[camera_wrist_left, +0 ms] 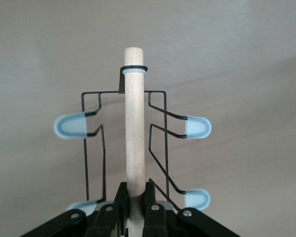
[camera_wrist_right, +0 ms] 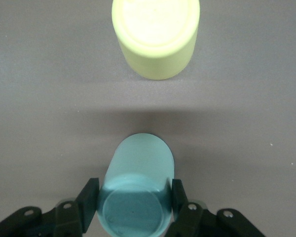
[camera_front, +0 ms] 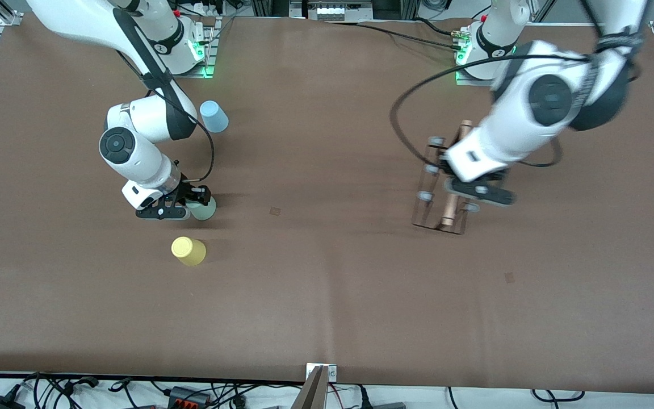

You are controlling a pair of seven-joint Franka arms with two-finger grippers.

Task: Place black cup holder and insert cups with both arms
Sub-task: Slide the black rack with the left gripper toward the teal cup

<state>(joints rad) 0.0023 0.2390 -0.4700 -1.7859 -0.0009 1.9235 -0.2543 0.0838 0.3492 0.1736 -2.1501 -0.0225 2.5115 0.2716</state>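
Observation:
My right gripper (camera_front: pixel 197 200) is shut on the pale green cup (camera_front: pixel 205 211) toward the right arm's end of the table; in the right wrist view its fingers (camera_wrist_right: pixel 88 197) press both sides of that cup (camera_wrist_right: pixel 138 168). The yellow cup (camera_front: pixel 188 250) (camera_wrist_right: pixel 156 34) stands upside down nearer the front camera. The light blue cup (camera_front: pixel 213 116) sits close to the right arm's base. My left gripper (camera_front: pixel 477 193) (camera_wrist_left: pixel 134 190) is shut on the wooden rod of the black cup holder (camera_front: pixel 428 187) (camera_wrist_left: pixel 134 123), toward the left arm's end. The holder is clear of the table.
The brown table cover (camera_front: pixel 327 272) spreads wide between the two arms. A black cable (camera_front: pixel 401 113) loops from the left arm over the table beside the holder. Cables and a metal bracket (camera_front: pixel 321 372) line the table's front edge.

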